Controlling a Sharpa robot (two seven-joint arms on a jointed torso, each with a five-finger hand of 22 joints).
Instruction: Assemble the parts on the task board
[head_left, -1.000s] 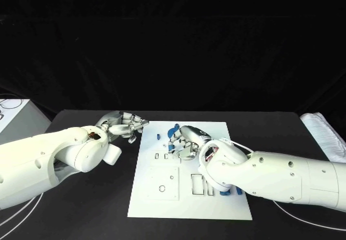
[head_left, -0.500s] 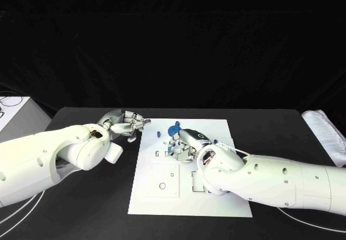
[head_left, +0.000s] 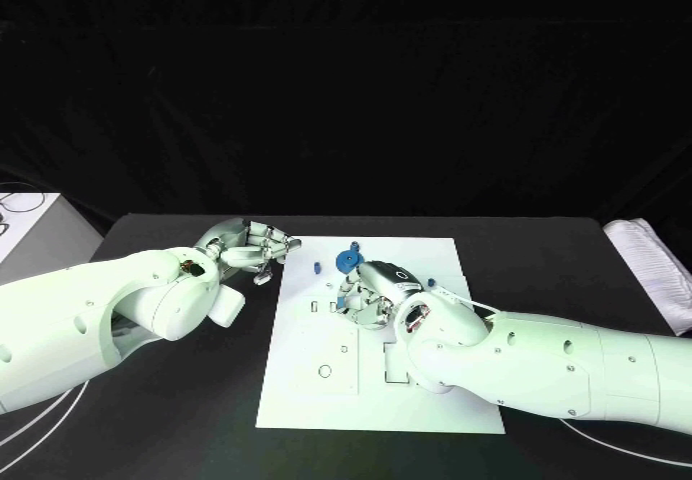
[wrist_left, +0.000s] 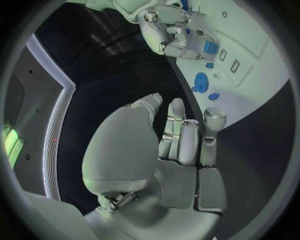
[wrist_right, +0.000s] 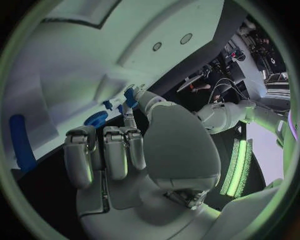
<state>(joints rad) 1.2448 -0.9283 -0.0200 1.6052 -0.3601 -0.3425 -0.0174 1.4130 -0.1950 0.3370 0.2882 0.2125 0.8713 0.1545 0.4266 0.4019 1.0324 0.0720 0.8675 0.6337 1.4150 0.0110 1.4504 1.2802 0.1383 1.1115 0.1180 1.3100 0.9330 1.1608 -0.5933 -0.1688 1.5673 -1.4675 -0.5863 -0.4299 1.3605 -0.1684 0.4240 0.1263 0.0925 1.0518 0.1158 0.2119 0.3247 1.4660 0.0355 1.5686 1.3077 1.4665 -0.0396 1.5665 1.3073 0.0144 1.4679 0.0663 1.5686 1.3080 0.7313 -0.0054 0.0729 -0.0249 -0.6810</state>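
the white task board (head_left: 433, 400) lies flat at the middle of the black table (head_left: 562, 255), a long rectangle running from 12 to 6 o'clock, its smooth face cut with small rectangular slots and round holes. a round blue disc part (head_left: 348, 262) sits near the board's 12 o'clock end, with a small blue peg (head_left: 353, 245) just beyond it. the right hand (head_left: 369, 296) rests over the board's middle, just toward 6 o'clock of the disc; in the right wrist view its fingers (wrist_right: 106, 155) are curled in side by side, and a small blue part (wrist_right: 130, 97) sits at the tip of the thumb, though i cannot tell whether it is pinched. a long blue bar (wrist_right: 20, 142) lies on the board at that view's rim. the left hand (head_left: 248, 250) hangs off the board's 9 o'clock edge over bare table, fingers curled in on nothing. dark open table runs on both long sides of the board. a folded white cloth (head_left: 649, 270) lies at the table's 3 o'clock edge, a white box (head_left: 36, 230) at 9 o'clock. no writing can be read.
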